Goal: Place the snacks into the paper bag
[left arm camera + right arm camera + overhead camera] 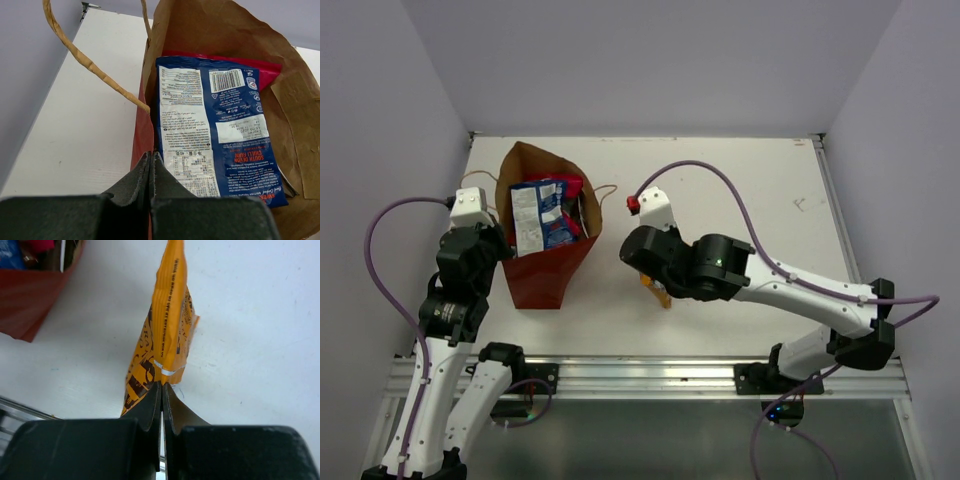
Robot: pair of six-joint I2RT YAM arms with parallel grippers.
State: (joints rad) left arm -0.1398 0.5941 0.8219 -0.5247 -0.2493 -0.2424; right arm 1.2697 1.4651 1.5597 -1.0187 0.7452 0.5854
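The reddish-brown paper bag [545, 280] [225, 35] stands open at the left of the table. Inside it a blue-and-white snack packet [535, 215] [210, 125] lies over a red-pink one [270, 72]. My left gripper [503, 245] [151, 156] is shut on the bag's left rim. To the right of the bag, my right gripper [648, 278] [162, 385] is shut on the upper end of an orange-yellow snack packet [167, 315] [660, 293], which hangs above the white tabletop. A corner of the bag [30, 300] shows in the right wrist view.
A twisted paper handle [90, 65] arcs out from the bag's left side, and another [607, 192] sticks out on its right. An aluminium rail [640, 375] runs along the table's near edge. Grey walls close in the white table [750, 180] on three sides.
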